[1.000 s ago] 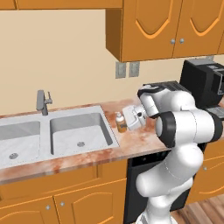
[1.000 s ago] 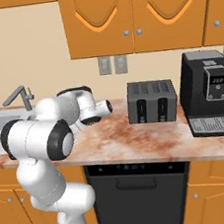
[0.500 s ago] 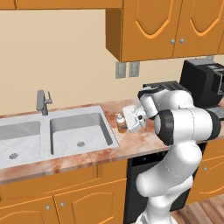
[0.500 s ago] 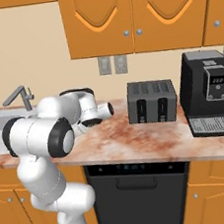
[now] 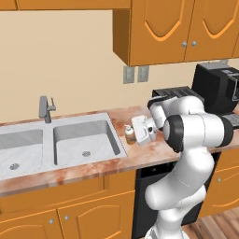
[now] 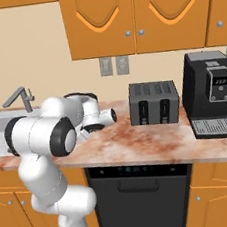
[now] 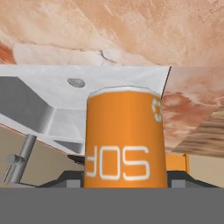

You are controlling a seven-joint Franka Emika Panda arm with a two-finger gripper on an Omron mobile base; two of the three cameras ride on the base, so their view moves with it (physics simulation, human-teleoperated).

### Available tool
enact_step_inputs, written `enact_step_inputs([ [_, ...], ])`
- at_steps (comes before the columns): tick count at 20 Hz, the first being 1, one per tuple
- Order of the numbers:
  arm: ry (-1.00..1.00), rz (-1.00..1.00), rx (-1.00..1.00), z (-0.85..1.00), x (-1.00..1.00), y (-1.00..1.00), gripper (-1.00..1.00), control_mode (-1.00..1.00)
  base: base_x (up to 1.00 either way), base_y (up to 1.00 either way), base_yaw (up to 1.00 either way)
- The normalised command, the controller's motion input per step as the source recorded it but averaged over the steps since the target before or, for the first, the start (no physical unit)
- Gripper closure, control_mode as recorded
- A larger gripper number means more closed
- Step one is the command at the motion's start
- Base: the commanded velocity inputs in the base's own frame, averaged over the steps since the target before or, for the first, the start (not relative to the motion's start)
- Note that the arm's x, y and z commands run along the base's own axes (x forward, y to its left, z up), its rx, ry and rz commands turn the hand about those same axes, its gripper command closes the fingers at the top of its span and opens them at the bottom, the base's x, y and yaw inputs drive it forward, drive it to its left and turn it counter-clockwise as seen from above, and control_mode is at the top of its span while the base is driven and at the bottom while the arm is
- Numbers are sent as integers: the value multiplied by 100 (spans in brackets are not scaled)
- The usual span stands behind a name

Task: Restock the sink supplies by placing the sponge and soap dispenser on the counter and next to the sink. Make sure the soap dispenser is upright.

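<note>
The soap dispenser [image 5: 129, 134], an amber bottle with a white pump top, stands upright just right of the sink [image 5: 84, 140], low over the marbled counter [image 5: 140, 156]. My gripper [image 5: 137, 133] reaches it from the right and is shut on it. In the hand view the orange body of the soap dispenser [image 7: 124, 135] sits between my dark fingertips [image 7: 70, 180], with the sink [image 7: 105, 85] and counter [image 7: 131, 30] beyond. Whether its base touches the stone I cannot tell. The sponge is out of view.
A grey faucet [image 5: 45, 108] rises behind the sink's divider. Farther right on the counter stand a dark toaster [image 6: 153, 103] and a black coffee machine [image 6: 211, 93]. Wall cabinets hang overhead, and a black dishwasher front [image 6: 140, 193] sits below the counter.
The hand with the bottle has moved slightly right and sunk a little toward the counter. The grip has stayed the same.
</note>
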Motion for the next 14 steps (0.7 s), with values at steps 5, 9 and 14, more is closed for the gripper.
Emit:
enact_step_inputs([
  [5, 0, 0, 1, -9, 2, -29, 100, -100, 0, 0, 0],
  [9, 0, 0, 0, -15, 1, -21, 100, -100, 0, 0, 0],
  [14, 0, 0, 2, -15, 11, -5, 100, -100, 0, 0, 0],
])
